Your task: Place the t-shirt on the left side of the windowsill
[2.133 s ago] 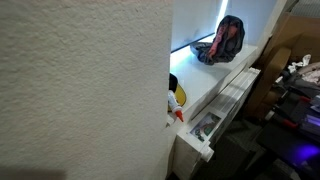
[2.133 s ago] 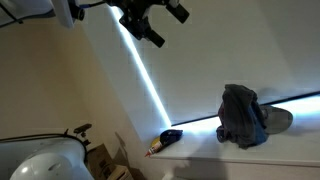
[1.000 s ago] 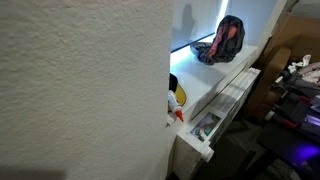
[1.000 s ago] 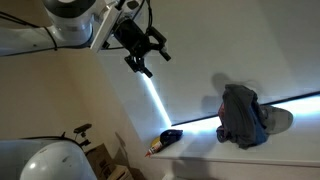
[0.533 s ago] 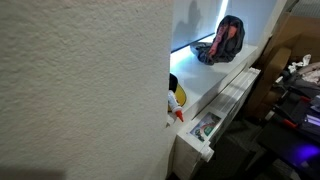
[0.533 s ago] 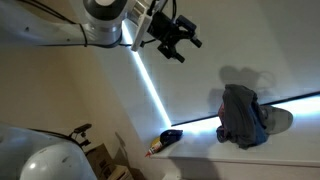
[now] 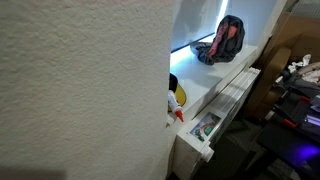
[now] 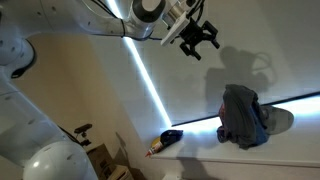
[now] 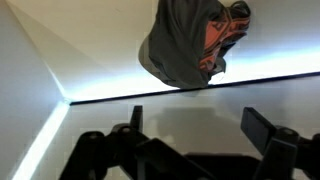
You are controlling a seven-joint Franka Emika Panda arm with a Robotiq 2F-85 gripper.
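Observation:
The t-shirt point(image 8: 243, 115) is a crumpled dark grey heap with red-orange patches, lying on the white windowsill point(image 8: 290, 150). It also shows in an exterior view point(image 7: 228, 38) at the sill's far end and in the wrist view point(image 9: 190, 45) at the top. My gripper point(image 8: 200, 40) hangs in the air above and to the left of the t-shirt, open and empty. In the wrist view the gripper point(image 9: 198, 125) shows two dark fingers spread wide, with the window blind between them and the t-shirt beyond.
A small black and yellow toy point(image 8: 170, 136) lies on the sill left of the t-shirt; it also shows in an exterior view point(image 7: 176, 97). A textured white wall point(image 7: 80, 90) blocks much of that view. A cardboard box point(image 7: 292, 50) and gear stand beside the sill.
The arm has swung to the right, carrying the gripper from the upper left to a spot above and left of the t-shirt. The gripper stayed open. The t-shirt has not moved.

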